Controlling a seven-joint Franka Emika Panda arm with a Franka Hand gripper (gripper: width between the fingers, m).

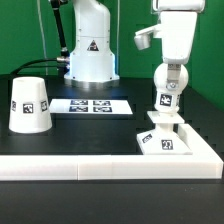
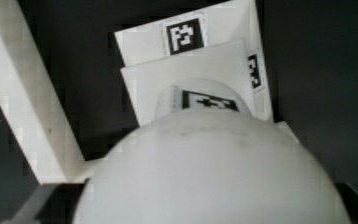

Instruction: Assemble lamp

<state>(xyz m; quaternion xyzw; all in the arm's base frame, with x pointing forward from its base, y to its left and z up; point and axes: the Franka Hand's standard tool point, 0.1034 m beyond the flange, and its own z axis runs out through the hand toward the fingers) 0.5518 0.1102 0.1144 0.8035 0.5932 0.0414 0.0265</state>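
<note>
At the exterior view's left, on the dark surface (image 1: 60, 145): the shade (image 1: 30, 105), standing with wide mouth down and narrow end up, long axis vertical, one square tag facing the camera. Well apart from the other lamp parts.

Further right, flat on the surface: the marker board (image 1: 95, 104), with the arm's white pedestal (image 1: 88, 45) behind it.

At the exterior view's right: the gripper (image 1: 170, 85), pointing straight down and clamped on the bulb (image 1: 167, 100). Bulb upright, long axis vertical, round end up between the fingers, stem pointing down at the middle of the base (image 1: 165, 142). Cannot tell whether the stem touches the base or hangs just above it.

Base lying flat, tags showing on its front and left sides, tucked into the inner corner of the white wall (image 1: 80, 168) along the front of the surface.

From the wrist: rounded bulb (image 2: 194, 165) filling the foreground, tagged base (image 2: 158, 45) directly beyond it, wall (image 2: 25, 90) running just beside the base.
</note>
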